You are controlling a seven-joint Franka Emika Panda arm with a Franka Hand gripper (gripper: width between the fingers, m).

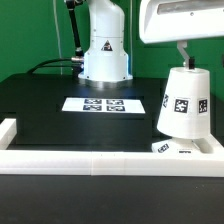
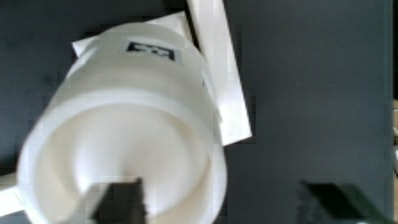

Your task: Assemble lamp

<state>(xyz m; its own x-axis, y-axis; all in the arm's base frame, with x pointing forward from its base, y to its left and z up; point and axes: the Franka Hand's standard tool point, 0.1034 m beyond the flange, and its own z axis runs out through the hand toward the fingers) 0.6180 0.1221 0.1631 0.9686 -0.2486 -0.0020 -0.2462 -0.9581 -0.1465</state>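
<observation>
The white truncated-cone shade (image 1: 183, 105) stands at the exterior view's right with a tag on its side, narrow end up and slightly tilted. It sits over the low white base (image 1: 176, 148), whose tagged edge shows beneath it. The bulb is hidden. My gripper (image 1: 184, 60) comes down from above onto the shade's top. In the wrist view the shade (image 2: 134, 120) takes up the left and centre of the frame. My gripper (image 2: 228, 200) straddles its wall, with one finger inside the opening and the other outside over the dark table. The jaws stand part open and neither presses the wall.
The marker board (image 1: 100, 104) lies flat on the black table in front of the robot's white pedestal (image 1: 104, 50). A white rail (image 1: 90, 160) borders the table's front and left sides, and also shows in the wrist view (image 2: 217, 60) beside the shade.
</observation>
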